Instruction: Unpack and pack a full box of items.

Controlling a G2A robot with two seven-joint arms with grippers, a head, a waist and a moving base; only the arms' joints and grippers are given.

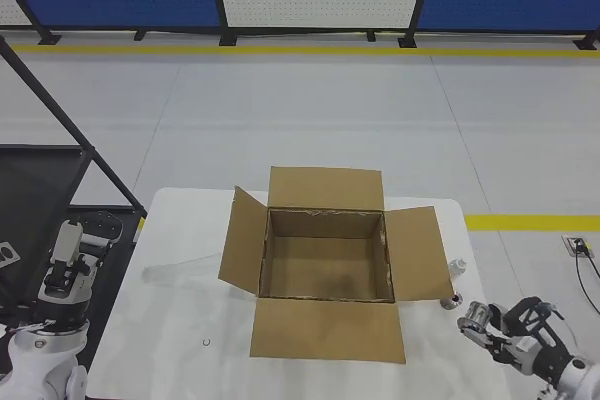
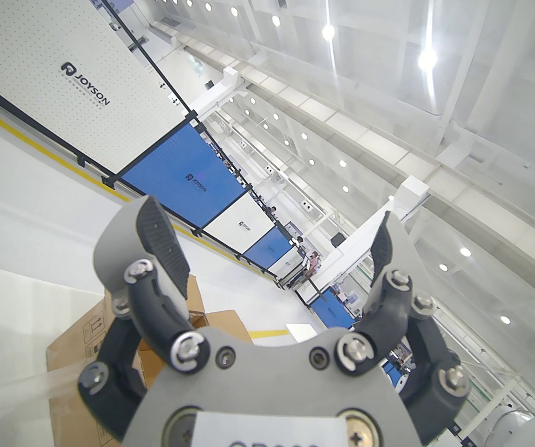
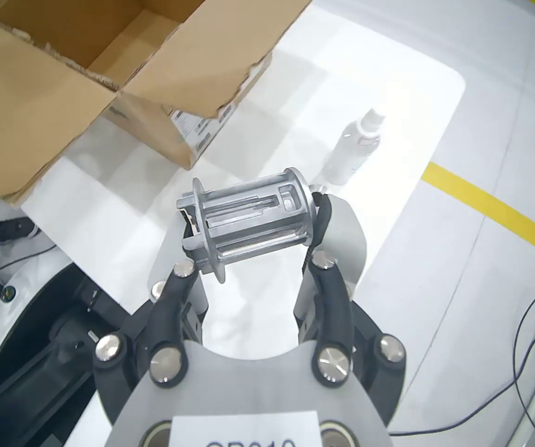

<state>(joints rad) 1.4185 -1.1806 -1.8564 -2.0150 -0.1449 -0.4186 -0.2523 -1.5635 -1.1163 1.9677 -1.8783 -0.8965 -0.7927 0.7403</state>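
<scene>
Pinching a metal spool [image 3: 248, 223] by its ends, right hand [image 3: 253, 227] hangs beside the box [image 1: 325, 330]; left hand [image 2: 272, 244] spread, opposite side. Advice: clear the flap, lower fully, then release.

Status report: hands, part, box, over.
Left hand open, empty. Right hand shut on metal spool, beside open box. Bottle on table nearby; path looks clear.

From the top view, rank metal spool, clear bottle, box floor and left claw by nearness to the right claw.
1. Metal spool: in the right claw.
2. Clear bottle: on table beside it.
3. Box floor: table's middle.
4. Left claw: opposite table edge.
</scene>
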